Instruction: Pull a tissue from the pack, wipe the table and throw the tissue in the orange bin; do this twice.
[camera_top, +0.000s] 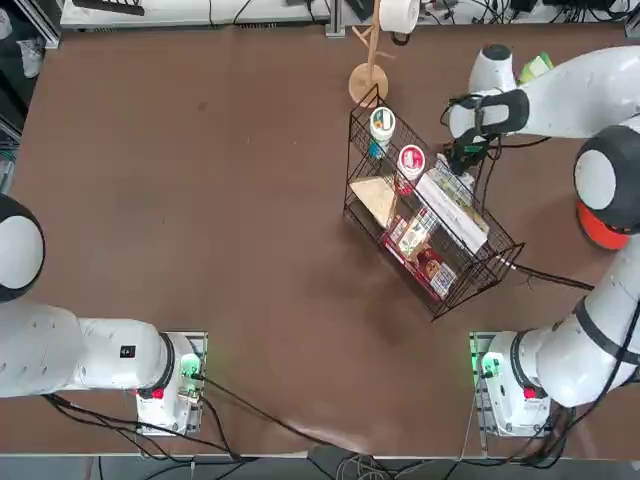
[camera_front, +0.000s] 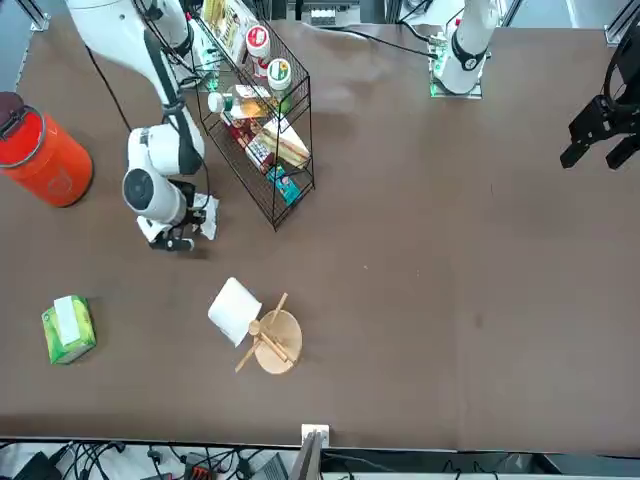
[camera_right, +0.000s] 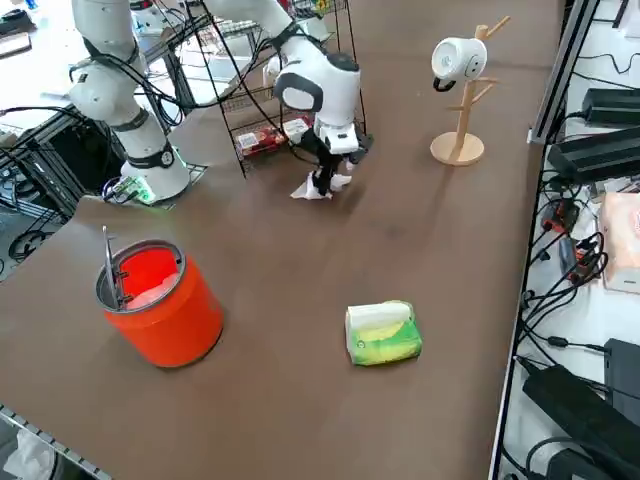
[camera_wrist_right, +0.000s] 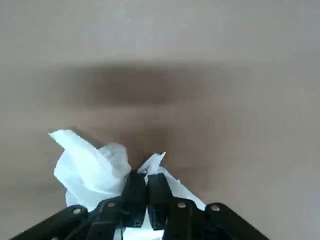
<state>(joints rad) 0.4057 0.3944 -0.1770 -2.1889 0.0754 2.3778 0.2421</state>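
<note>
Item: tissue (camera_wrist_right: 87, 167), white, crumpled. It was clamped between the two fingers of the right gripper (camera_wrist_right: 146, 187), whose jaws stood pressed together with only the thin paper between them. The gripper pointed down at the table (camera_top: 200, 200), and the tissue's loose folds bunched against the brown surface just beside the black wire rack (camera_front: 262, 140), on the side toward the orange bin.

Item: pack (camera_right: 382, 333), light green sides, white top. It lay flat on the table, well apart from the gripper, near the edge farthest from the arm bases. In the front view its long axis ran roughly away from the camera, slightly skewed. A smooth white panel lay flat on its top. No writing could be read on it.

Item: orange bin (camera_right: 160, 303), round, upright, mouth up. It stood near the table's right edge, apart from the pack, with something pale lying inside and a thin handle standing at its rim. A faint mark showed on its side in the front view; it could not be read.

Item: wire rack, holding round lidded tubs and printed packets. Their labels were red, green and white, lettering too small to read.

Item: white paper roll (camera_front: 234, 310) on a wooden stand (camera_front: 272, 343), on the far side of the rack from the arm bases.
</note>
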